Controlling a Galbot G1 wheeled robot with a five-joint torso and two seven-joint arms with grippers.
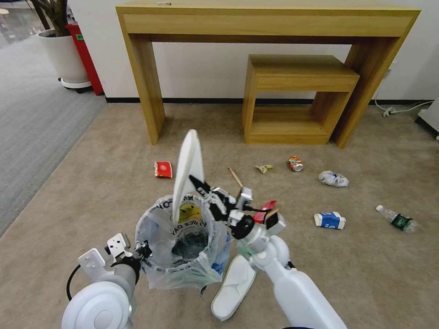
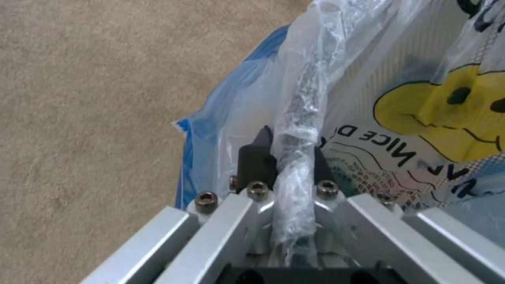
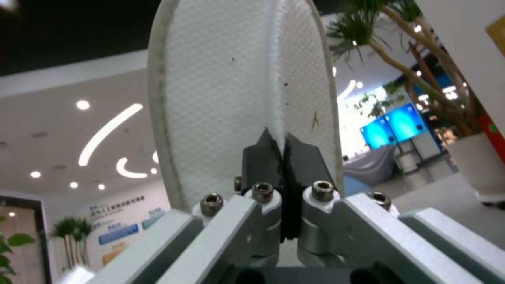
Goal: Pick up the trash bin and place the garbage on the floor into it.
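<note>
Right now the right gripper (image 1: 197, 183) is pinching a white slipper (image 1: 187, 169) at its edge, its dark fingers (image 3: 263, 157) closing tight on the fabric, and is holding it upright over the trash bin (image 1: 183, 237), with the slipper's lower end dipping toward the far rim at about 12 o'clock of the opening. From the wrist, the slipper (image 3: 236, 98) is standing tall against the ceiling lights.

The left gripper (image 1: 145, 250) is clamping the bin's rim at roughly 9 o'clock of the opening; its fingers (image 2: 255, 157) are squeezing the rim wrapped in the crinkly plastic bag (image 2: 300, 118), which is showing a yellow smiley face and black lettering. The bin is sitting low in the head view, near 6 o'clock, over the beige floor (image 1: 114, 183).

A second white slipper (image 1: 233, 288) is lying on the carpet just beside the bin, at about 4 o'clock from it. More garbage is lying scattered farther out: a red wrapper (image 1: 163, 169) at 11 o'clock from the bin, a chopstick (image 1: 235, 177) and a small crumpled scrap (image 1: 264, 168) near 1 o'clock, a crushed can (image 1: 295, 163) beyond, crumpled paper (image 1: 334, 178) at 2 o'clock, a blue-white paper cup (image 1: 329, 220) and a green-labelled plastic bottle (image 1: 397, 219) at 3 o'clock. A wooden table (image 1: 270, 23) is standing against the wall at 12 o'clock.
</note>
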